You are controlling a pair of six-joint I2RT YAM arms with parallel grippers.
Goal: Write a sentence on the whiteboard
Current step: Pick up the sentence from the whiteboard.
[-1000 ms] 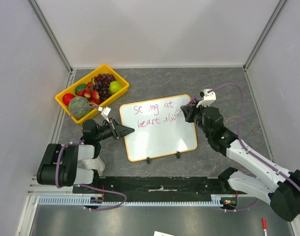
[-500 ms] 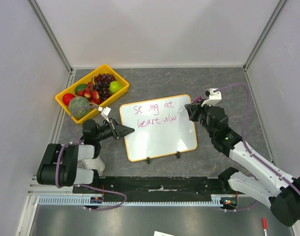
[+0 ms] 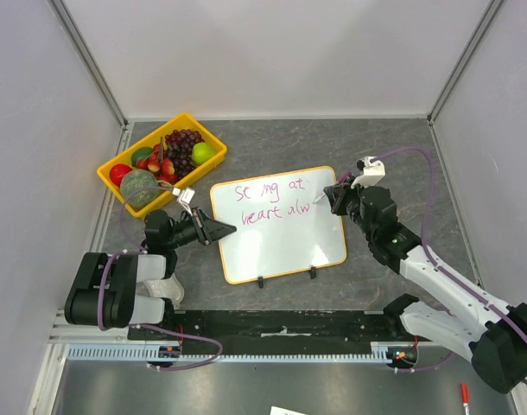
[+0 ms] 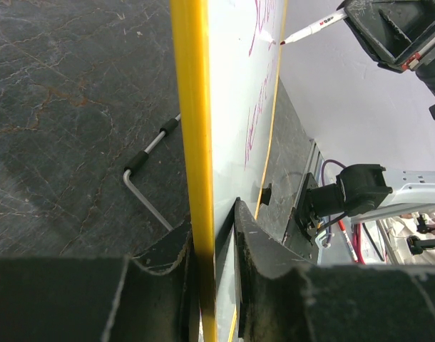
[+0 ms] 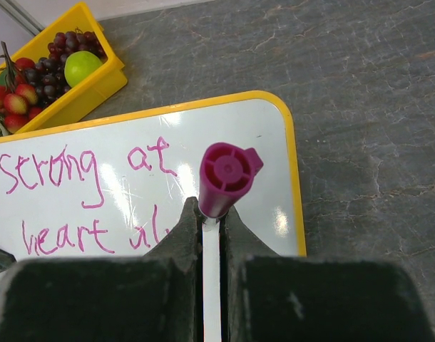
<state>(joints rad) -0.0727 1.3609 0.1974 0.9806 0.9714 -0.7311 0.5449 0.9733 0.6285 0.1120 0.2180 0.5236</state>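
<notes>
My left end effector [image 3: 222, 230] pinches the left edge of the whiteboard [image 3: 285, 246], which sits propped on the counter [image 3: 402, 156] near the fruit tray [image 3: 207, 134]. My right end effector [image 3: 336, 197] is clamped on a marker [image 5: 228, 171], with its tip at the end of the sentence [image 5: 68, 171]: "Strong at / heart alw".

Left gripper [image 3: 220, 230] clamps left edge of whiteboard [image 3: 281, 246], arm folded low; right gripper [image 3: 334, 195] pinches marker [image 5: 228, 174] over its upper-right part.
</notes>
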